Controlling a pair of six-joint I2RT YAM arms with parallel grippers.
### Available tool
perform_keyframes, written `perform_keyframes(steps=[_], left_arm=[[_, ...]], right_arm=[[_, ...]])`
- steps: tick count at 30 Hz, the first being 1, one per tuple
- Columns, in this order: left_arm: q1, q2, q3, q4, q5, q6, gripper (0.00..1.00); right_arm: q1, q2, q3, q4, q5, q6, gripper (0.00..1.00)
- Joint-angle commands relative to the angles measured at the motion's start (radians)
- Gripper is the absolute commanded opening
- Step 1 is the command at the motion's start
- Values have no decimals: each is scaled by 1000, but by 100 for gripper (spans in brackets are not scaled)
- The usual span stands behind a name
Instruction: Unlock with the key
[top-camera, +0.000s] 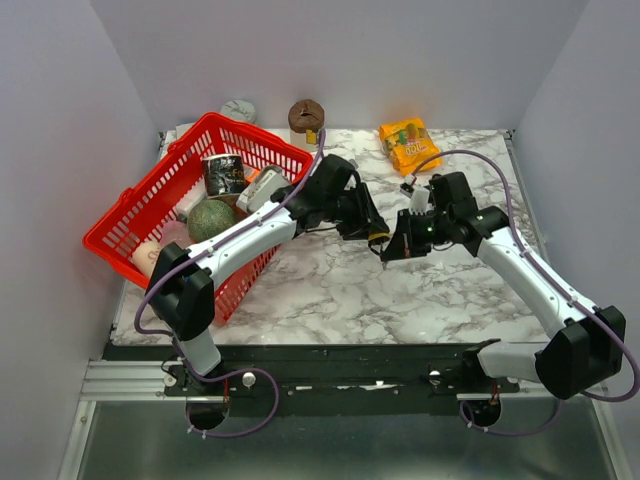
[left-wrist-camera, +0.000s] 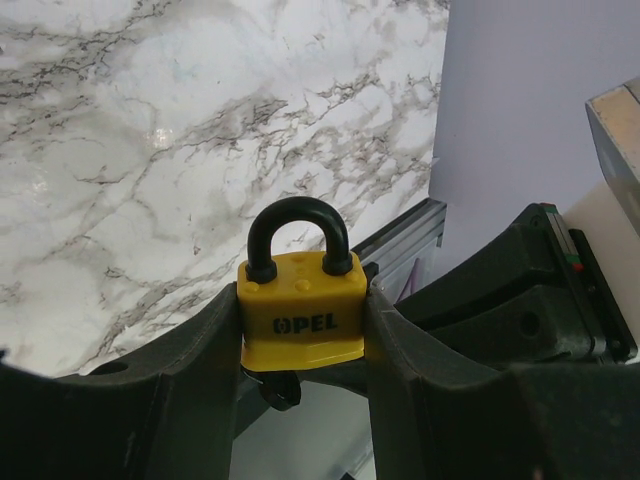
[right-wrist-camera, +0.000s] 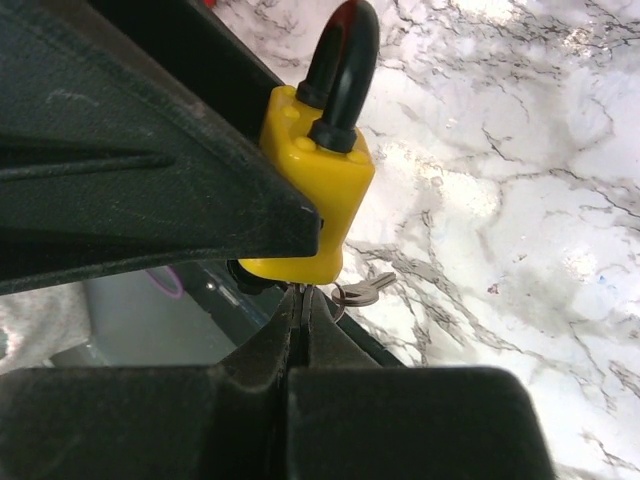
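Note:
A yellow padlock marked OPEL, with a black shackle seated in both holes, is clamped between my left gripper's fingers above the marble table. In the top view the left gripper and the right gripper meet at the padlock mid-table. In the right wrist view the padlock hangs just above my right gripper, whose fingers are shut on a thin key blade at the lock's underside. A spare silver key dangles on a ring beside it.
A red basket at the left holds a green ball, a can and other items. An orange snack packet and a brown ring-shaped object lie at the back. The table's front rail is near.

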Motion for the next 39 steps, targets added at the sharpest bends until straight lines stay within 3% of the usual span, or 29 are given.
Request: perform_keyframes(steps=[1, 39], left_arm=[[-15, -25, 56, -28, 12, 19, 0], [-46, 4, 150, -95, -11, 76, 0]], right_arm=[[-34, 22, 52, 33, -27, 45, 1], [-186, 108, 175, 164, -317, 143, 1]])
